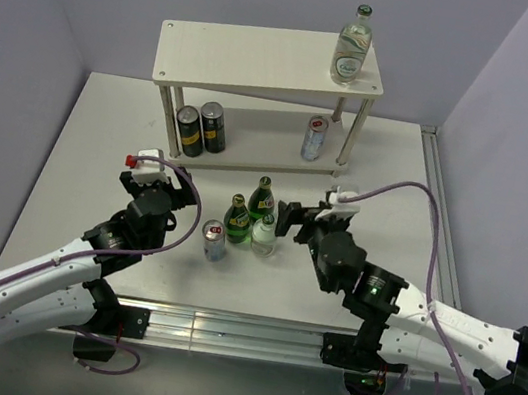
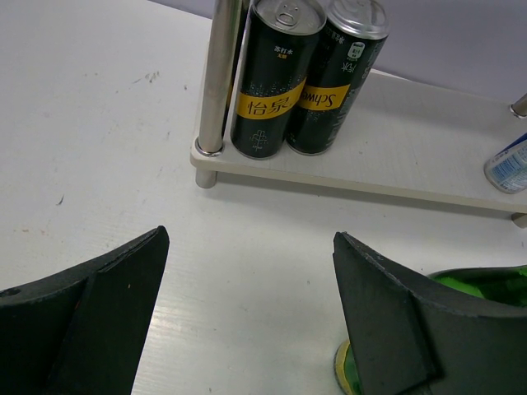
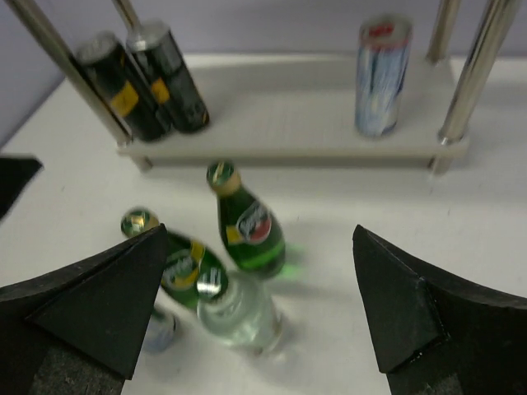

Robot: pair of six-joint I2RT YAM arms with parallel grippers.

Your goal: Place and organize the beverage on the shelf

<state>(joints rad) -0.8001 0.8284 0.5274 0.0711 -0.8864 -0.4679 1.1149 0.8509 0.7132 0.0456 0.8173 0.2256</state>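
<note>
The shelf (image 1: 267, 56) stands at the back. A clear bottle (image 1: 352, 45) is on its top board, and a silver can (image 1: 315, 137) on the lower board. On the table stand two green bottles (image 1: 261, 200) (image 1: 237, 219), a clear green-capped bottle (image 1: 264, 236) and a silver can (image 1: 214, 241). My right gripper (image 1: 303, 216) is open just right of this cluster. In the right wrist view the right gripper (image 3: 257, 234) frames a green bottle (image 3: 247, 222) and the clear bottle (image 3: 239, 309). My left gripper (image 1: 152, 171) (image 2: 249, 239) is open and empty, left of the cluster, facing the shelf's lower board (image 2: 395, 156).
Two dark cans with yellow bands (image 1: 190, 130) (image 1: 213, 127) stand at the left end of the lower board, beside a shelf leg (image 2: 216, 82). They also show in the left wrist view (image 2: 272, 78). A metal rail (image 1: 433, 216) runs along the table's right edge.
</note>
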